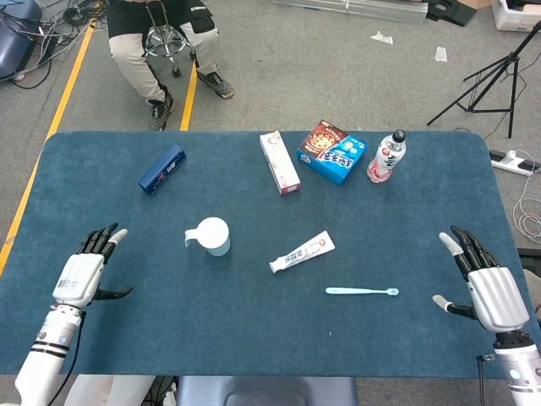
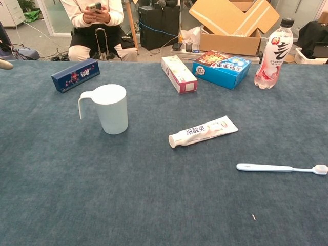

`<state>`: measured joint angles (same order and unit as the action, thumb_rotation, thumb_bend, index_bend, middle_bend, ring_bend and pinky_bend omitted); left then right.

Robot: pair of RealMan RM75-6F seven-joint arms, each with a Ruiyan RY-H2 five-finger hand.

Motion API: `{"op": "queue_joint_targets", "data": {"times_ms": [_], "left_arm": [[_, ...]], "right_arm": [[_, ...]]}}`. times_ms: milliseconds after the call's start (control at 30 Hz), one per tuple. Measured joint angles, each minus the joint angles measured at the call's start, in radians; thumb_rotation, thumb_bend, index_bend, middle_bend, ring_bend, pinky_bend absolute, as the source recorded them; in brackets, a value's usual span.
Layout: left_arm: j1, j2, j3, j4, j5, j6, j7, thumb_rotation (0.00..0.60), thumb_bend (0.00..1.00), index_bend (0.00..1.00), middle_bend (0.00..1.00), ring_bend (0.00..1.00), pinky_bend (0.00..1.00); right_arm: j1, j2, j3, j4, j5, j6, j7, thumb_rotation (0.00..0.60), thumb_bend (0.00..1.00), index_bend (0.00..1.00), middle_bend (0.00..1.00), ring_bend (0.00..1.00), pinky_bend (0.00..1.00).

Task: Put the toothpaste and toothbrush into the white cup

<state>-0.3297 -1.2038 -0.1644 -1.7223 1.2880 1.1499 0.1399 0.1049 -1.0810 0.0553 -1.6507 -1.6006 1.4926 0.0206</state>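
The white cup (image 1: 213,236) (image 2: 111,108) stands upright left of centre, its handle pointing left. To its right the white toothpaste tube (image 1: 302,251) (image 2: 203,131) lies flat, cap toward the cup. Nearer the front edge lies the pale blue toothbrush (image 1: 362,291) (image 2: 281,167), head pointing right. My left hand (image 1: 84,271) hovers near the front left, fingers spread, holding nothing. Over the front right my right hand (image 1: 483,289) is also spread and empty. Both hands are well away from the objects. In the chest view only a fingertip (image 2: 5,64) of the left hand shows at the left edge.
Along the far side of the blue table (image 1: 423,220) are a dark blue box (image 1: 161,169), a white box (image 1: 279,161), a blue snack box (image 1: 333,152) and a drink bottle (image 1: 386,156). A seated person (image 1: 161,34) is beyond the far edge.
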Motion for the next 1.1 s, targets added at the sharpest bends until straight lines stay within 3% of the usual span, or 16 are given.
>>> {"op": "queue_joint_targets", "data": {"times_ms": [300, 567, 1100], "left_arm": [[-0.116, -0.024, -0.073, 0.012, -0.16, -0.146, -0.036, 0.6, 0.0, 0.0, 0.0, 0.0, 0.0], [-0.193, -0.059, -0.088, 0.079, -0.236, -0.263, -0.079, 0.6, 0.0, 0.01, 0.0, 0.0, 0.0], [-0.312, -0.161, -0.093, 0.205, -0.387, -0.36, -0.091, 0.6, 0.0, 0.24, 0.0, 0.0, 0.0]], "right_arm": [[0.002, 0.009, 0.003, -0.002, 0.013, -0.002, 0.01, 0.6, 0.0, 0.0, 0.0, 0.0, 0.27], [0.005, 0.011, 0.003, 0.009, 0.021, -0.01, 0.024, 0.6, 0.0, 0.0, 0.0, 0.0, 0.27], [0.003, 0.01, -0.005, 0.035, 0.025, -0.013, 0.048, 0.6, 0.0, 0.0, 0.0, 0.0, 0.27]]}}
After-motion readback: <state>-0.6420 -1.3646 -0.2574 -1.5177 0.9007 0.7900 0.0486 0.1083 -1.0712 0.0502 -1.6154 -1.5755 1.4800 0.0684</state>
